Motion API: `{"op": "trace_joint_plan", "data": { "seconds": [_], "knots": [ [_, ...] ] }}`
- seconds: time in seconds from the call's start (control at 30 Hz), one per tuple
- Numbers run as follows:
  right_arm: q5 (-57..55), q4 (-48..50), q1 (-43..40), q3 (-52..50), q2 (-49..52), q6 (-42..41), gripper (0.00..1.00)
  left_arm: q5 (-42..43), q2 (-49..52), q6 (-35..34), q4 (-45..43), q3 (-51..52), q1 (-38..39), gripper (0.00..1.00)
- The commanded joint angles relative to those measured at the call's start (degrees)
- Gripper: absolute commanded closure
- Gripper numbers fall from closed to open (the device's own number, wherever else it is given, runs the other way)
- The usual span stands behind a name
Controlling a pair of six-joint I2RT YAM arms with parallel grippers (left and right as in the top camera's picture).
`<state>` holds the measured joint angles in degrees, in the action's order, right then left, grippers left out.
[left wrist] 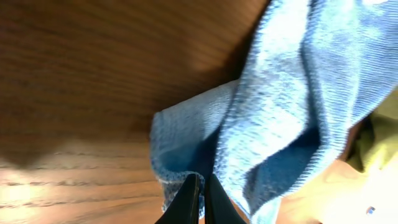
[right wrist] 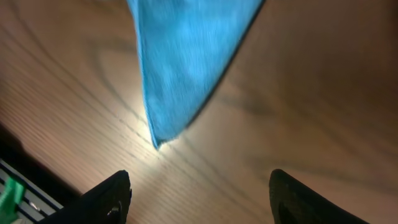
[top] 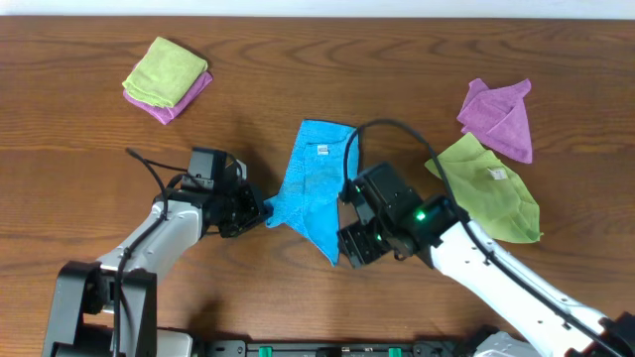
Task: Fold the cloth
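So the cloth [top: 314,183] is sitting about mid-table, bunched into a longish strip running far to near. Its white tag [top: 322,151] faces up toward the far end. It's definitely not flat: the left wrist view shows 1 fat fold of blue draped over another layer.

The left gripper [top: 260,211] is at the cloth's left corner. In the left wrist view its 2 fingers [left wrist: 193,202] are squeezed together right on the cloth's edge, so it's got the blue fabric pinched.

The right gripper [top: 347,246] is down by the near pointed corner, on the cloth's right side. In the right wrist view its 2 fingers [right wrist: 106,199] are spread wide with only bare table [right wrist: 298,93] between them. The tip of the cloth points toward the gap, just ahead of it and not touching either finger.

Other stuff on the wood:
- Far left: a folded lime-green cloth [top: 164,69] stacked on a folded purple cloth [top: 189,97].
- Right side: a loose purple cloth [top: 499,114], with a loose lime-green cloth [top: 491,193] just near of it. Those 2 seem to touch or overlap at the edge, hard to say which.

Both piles are well apart from the blue one.
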<state>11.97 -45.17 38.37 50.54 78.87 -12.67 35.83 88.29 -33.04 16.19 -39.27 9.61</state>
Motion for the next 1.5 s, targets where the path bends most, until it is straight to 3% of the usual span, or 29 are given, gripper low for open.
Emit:
{"op": "trace_joint_plan", "data": {
  "seconds": [0.0, 0.47, 0.87, 1.0, 1.27, 1.3, 1.37, 1.4, 1.47],
  "knots": [
    [4.0, 2.6, -0.4, -3.5, -0.5, -0.4, 0.28, 1.7, -1.2, -0.2, -0.2, -2.6, 0.1, 0.94],
    [5.7, 17.4, 5.6, -8.7, 2.6, 0.4, 0.32, 4.3, -1.2, -0.5, -0.2, -7.6, 0.1, 0.94],
    [1.3, 21.4, 6.7, -8.7, 9.3, -3.2, 0.34, 4.3, -1.2, -0.5, -0.2, -7.8, 0.1, 0.94],
    [0.2, 22.7, 6.7, -8.7, 9.4, -3.2, 0.41, 4.3, -1.2, -0.5, -0.2, -7.8, 0.1, 0.94],
    [0.3, 23.8, 6.7, -8.7, 12.3, -4.0, 0.43, 4.7, -1.2, -0.5, -0.2, -7.8, 0.1, 0.94],
    [0.2, 23.8, 6.7, -8.7, 12.3, -4.1, 0.46, 4.7, -1.2, -0.5, -0.2, -7.8, 0.1, 0.94],
    [0.2, 24.8, 6.7, -8.7, 12.2, -4.5, 0.69, 4.7, -1.2, -0.5, -0.2, -7.8, 0.1, 0.94],
    [0.1, 25.1, 6.6, -8.6, 12.0, -5.6, 0.86, 4.7, -1.2, -0.5, -0.2, -7.8, 0.0, 0.94],
    [-0.2, 25.0, 6.7, -8.6, 11.3, -6.6, 0.99, 4.7, -1.2, -0.6, -0.2, -7.8, -0.1, 0.94]
  ]
}}
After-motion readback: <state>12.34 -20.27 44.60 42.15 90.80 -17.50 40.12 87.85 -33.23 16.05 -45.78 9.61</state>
